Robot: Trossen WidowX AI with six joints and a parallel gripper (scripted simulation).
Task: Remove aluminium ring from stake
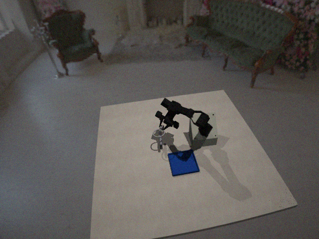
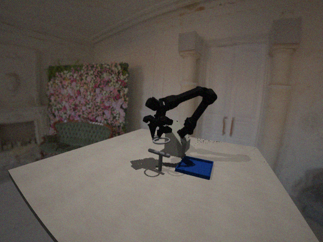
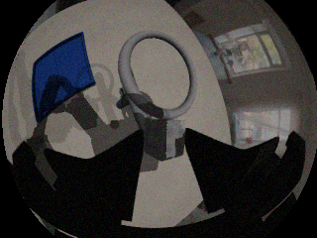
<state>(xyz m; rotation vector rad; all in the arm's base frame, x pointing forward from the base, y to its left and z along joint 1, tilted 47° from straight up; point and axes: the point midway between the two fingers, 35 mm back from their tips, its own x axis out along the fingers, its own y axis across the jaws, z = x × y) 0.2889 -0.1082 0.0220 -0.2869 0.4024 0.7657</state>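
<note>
Your black parallel-jaw gripper (image 1: 162, 127) (image 2: 156, 137) (image 3: 162, 134) is clamped on the small blocky tab (image 3: 163, 142) of the smooth, round-section aluminium ring (image 1: 153, 134) (image 2: 161, 143) (image 3: 126, 61). You have the ring in the air, off the steel stake (image 2: 160, 164) and above its cylindrical cross-bar (image 1: 160, 141) (image 2: 159, 153), with its hoop nearly level. The square, shallow blue tray (image 1: 183, 164) (image 2: 199, 168) (image 3: 61, 66) lies near the stake on the pale, matte tabletop (image 1: 128, 192) (image 2: 156, 208) (image 3: 154, 208), a shadow across one corner.
</note>
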